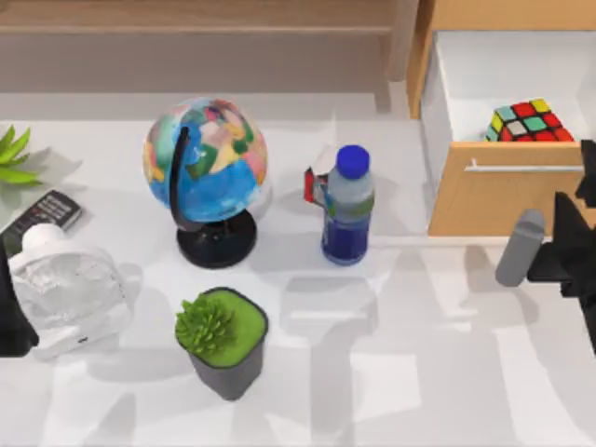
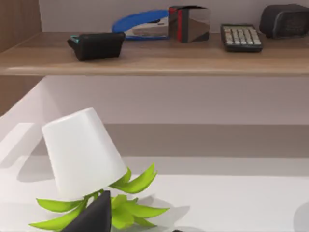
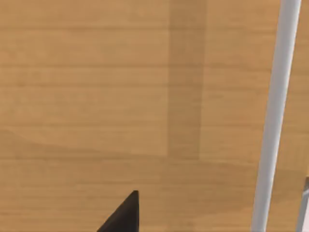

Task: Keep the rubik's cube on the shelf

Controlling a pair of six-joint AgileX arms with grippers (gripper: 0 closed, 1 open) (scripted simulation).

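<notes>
White worktop [image 1: 447, 372], your stock: globe [image 1: 205, 163], water bottle [image 1: 347, 205], potted succulent [image 1: 222, 337]. Rubik's cube [image 1: 529, 122] sits inside the open drawer [image 1: 507, 200] at right, off the shelf [image 1: 196, 28]. Your right tool [image 1: 568, 251] hangs just before the drawer front, left arm parked at the left edge; whether either tool is spread, you cannot tell.

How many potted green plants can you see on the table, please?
2: a succulent in a dark pot at the front, ahead of the globe; a leafy plant at the table's left edge, partly cut off.

Multicoloured tiled rubik's cube [image 1: 529, 122] inside the open light-wood drawer [image 1: 503, 200] at right; long wooden shelf [image 1: 196, 23] behind; round map globe [image 1: 206, 160] left of the blue-capped plastic bottle [image 1: 347, 207].
</notes>
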